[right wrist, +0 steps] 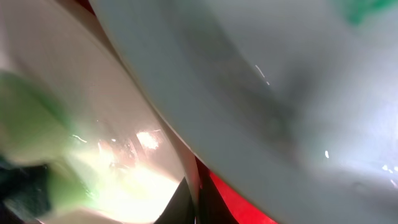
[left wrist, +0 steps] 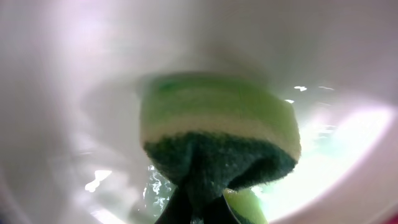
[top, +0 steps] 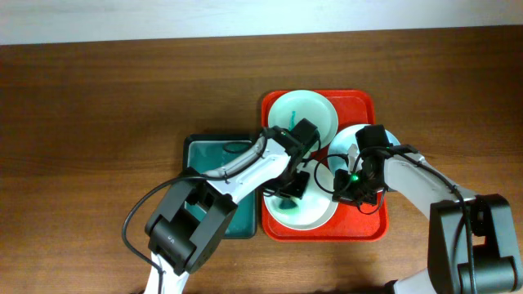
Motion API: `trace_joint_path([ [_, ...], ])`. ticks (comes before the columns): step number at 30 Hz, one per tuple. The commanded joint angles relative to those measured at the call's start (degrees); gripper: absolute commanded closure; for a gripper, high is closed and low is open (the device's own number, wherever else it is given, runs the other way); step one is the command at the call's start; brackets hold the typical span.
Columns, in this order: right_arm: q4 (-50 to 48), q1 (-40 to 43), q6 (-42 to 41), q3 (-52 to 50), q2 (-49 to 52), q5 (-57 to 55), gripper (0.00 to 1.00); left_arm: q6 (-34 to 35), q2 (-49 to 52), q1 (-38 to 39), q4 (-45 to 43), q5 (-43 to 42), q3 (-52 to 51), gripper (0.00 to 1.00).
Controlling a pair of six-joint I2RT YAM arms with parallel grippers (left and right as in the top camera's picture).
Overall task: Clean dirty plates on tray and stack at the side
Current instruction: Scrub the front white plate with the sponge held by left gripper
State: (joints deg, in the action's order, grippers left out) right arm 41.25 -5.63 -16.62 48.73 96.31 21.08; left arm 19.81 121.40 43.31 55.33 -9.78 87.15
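Observation:
The red tray (top: pixel 360 103) holds three pale plates. The back plate (top: pixel 304 113) has a small teal smear. The right plate (top: pixel 345 140) lies partly under my right arm. The front plate (top: pixel 315 214) has the sponge near its left side. My left gripper (top: pixel 290 186) is shut on a green-and-yellow sponge (left wrist: pixel 217 137) and presses it into the front plate's wet bowl (left wrist: pixel 74 93). My right gripper (top: pixel 341 184) is shut on the front plate's right rim (right wrist: pixel 193 186). The right wrist view also shows the right plate (right wrist: pixel 280 93) and the tray (right wrist: pixel 239 199).
A dark green basin (top: pixel 204 151) with teal water stands on the wooden table just left of the tray, under my left arm. The bare wooden table (top: pixel 98 122) extends to the left and back.

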Motion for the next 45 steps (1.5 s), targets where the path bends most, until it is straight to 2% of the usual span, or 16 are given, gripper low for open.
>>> trace_joint_path([
  [1, -0.1, -0.1, -1.0, -1.3, 0.7, -4.2, 0.96, 1.4, 2.7, -1.7, 1.1, 19.7, 0.0, 1.0],
  [3, -0.1, -0.1, -1.0, -1.3, 0.7, -4.2, 0.96, 1.4, 2.7, -1.9, 0.7, 19.5, 0.0, 1.0],
  [4, -0.1, -0.1, -1.0, -1.3, 0.7, -4.2, 0.96, 1.4, 2.7, -1.7, -0.6, 16.2, 0.0, 1.0],
  [6, -0.1, -0.1, -1.0, -1.3, 0.7, -4.2, 0.96, 1.4, 3.4, -1.7, -4.3, 5.2, 0.0, 1.0],
  [9, -0.1, -0.1, -1.0, -1.3, 0.7, -4.2, 0.96, 1.3, 5.3, -1.6, -10.8, -18.0, 0.0, 1.0],
  [11, -0.1, -0.1, -1.0, -1.3, 0.7, -4.2, 0.96, -0.6, 5.8, -0.6, -11.8, -22.3, 0.0, 1.0],
  [16, -0.1, -0.1, -1.0, -1.3, 0.7, -4.2, 0.96, -3.9, 5.8, 1.3, -10.3, -19.7, 0.0, 1.0],
  [22, 0.1, -0.1, -1.0, -1.3, 0.7, -4.2, 0.96, -0.7, 5.7, -5.1, -2.0, 4.9, 0.0, 1.0],
  [28, 0.1, -0.1, -1.0, -1.3, 0.7, -4.2, 0.96, 0.3, 5.7, -5.9, -0.3, 22.8, 0.0, 1.0],
  [33, 0.1, -0.1, -1.0, -1.3, 0.7, -4.2, 0.96, 0.6, 5.7, -3.1, 1.3, 25.6, 0.0, 1.0],
  [37, 0.1, -0.1, -1.0, -1.3, 0.7, -4.2, 0.96, 4.5, 5.7, -3.0, 7.9, 26.4, 4.1, 1.0],
  [38, 0.1, -0.1, -1.0, -1.3, 0.7, -4.2, 0.96, 6.6, 5.6, -3.0, 10.7, 24.6, 7.0, 1.0],
  [42, 0.8, -0.1, -1.0, -1.3, 0.7, -4.2, 0.96, 6.7, 3.4, -5.4, 20.0, 6.9, 18.0, 1.0],
  [44, 0.8, -0.1, -0.8, -1.3, 0.7, -4.2, 0.96, 5.3, 0.8, -8.0, 23.8, 6.3, 19.4, 1.0],
  [45, 0.8, -0.1, -0.8, -1.3, 0.7, -4.2, 0.96, 3.6, -1.2, -10.7, 26.5, 8.6, 19.4, 1.0],
])
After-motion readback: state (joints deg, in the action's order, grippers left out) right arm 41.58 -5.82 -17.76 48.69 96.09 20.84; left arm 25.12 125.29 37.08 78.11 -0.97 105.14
